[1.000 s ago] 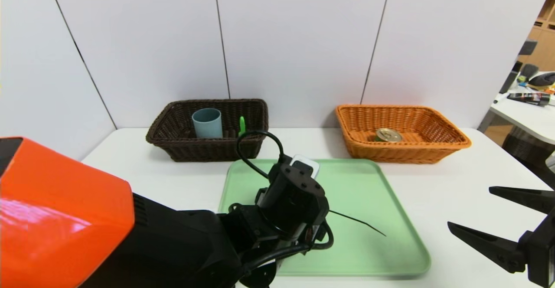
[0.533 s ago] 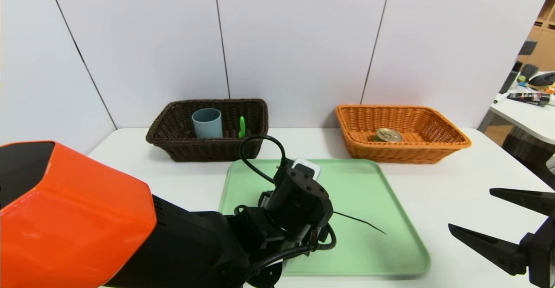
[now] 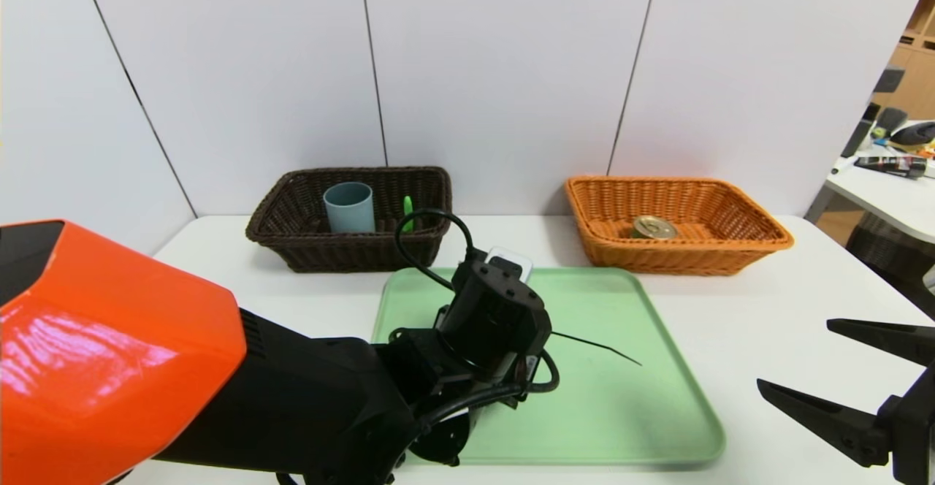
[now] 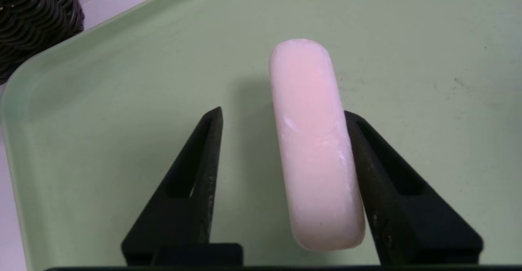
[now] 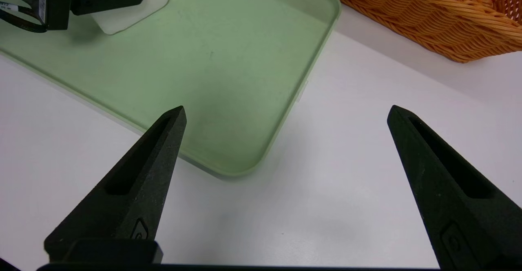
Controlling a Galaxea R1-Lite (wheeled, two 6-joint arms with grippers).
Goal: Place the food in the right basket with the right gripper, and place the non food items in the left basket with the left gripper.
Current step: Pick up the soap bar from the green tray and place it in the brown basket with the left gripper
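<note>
The white block (image 4: 317,148) is best centred between the left gripper's (image 4: 283,109) parted fingers before being squeezed. The right gripper (image 5: 287,107) is parked wide open beside the tray (image 5: 244,172).

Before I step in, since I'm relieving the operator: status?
Left end effector open astride pale rounded block. Right end effector open, idle beside green tray. No obstruction seen.

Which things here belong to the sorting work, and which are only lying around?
For the job: dark basket, orange basket, blue cup, can, green tray, white block, left gripper, right gripper.

Lying about: black tube on the side table.
</note>
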